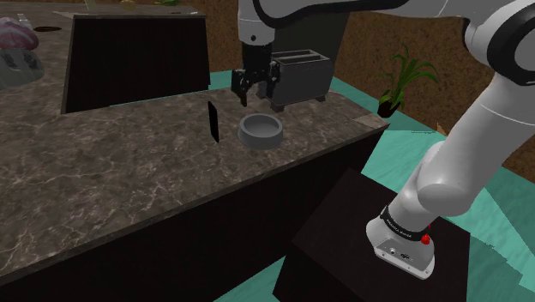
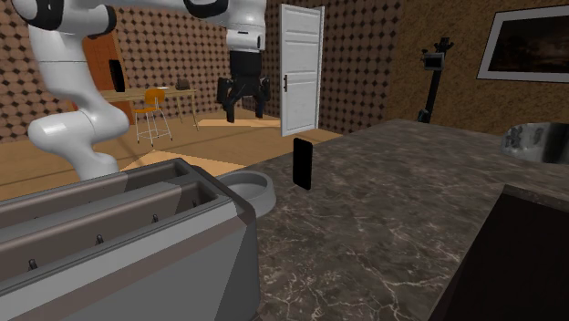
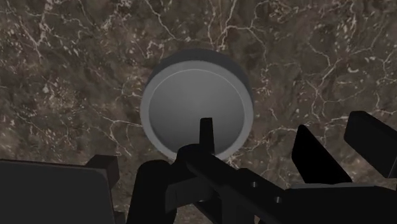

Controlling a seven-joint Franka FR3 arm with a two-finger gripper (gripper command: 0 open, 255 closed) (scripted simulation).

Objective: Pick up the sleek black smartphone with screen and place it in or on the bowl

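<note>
Dark veined stone covers the counter (image 1: 111, 172). The black smartphone (image 1: 213, 122) stands on it upright on its end. It is just to the shoulder view's left of the grey bowl (image 1: 257, 141), near it but not touching. The black gripper (image 1: 255, 99) hangs above the bowl, its fingers spread apart with nothing between them. In the wrist view the bowl's round hollow lies straight below. A dark bar crosses in front of the bowl there, probably part of the hand itself, though I cannot tell for sure.

A grey two-slot toaster (image 1: 300, 77) sits close behind the bowl, crowding that side. The counter between phone and bowl is bare. A dark raised block (image 1: 137, 60) stands further along the counter. A potted plant (image 1: 399, 81) is on the floor beyond, and a white door (image 2: 301, 68) shows in the second exterior view.
</note>
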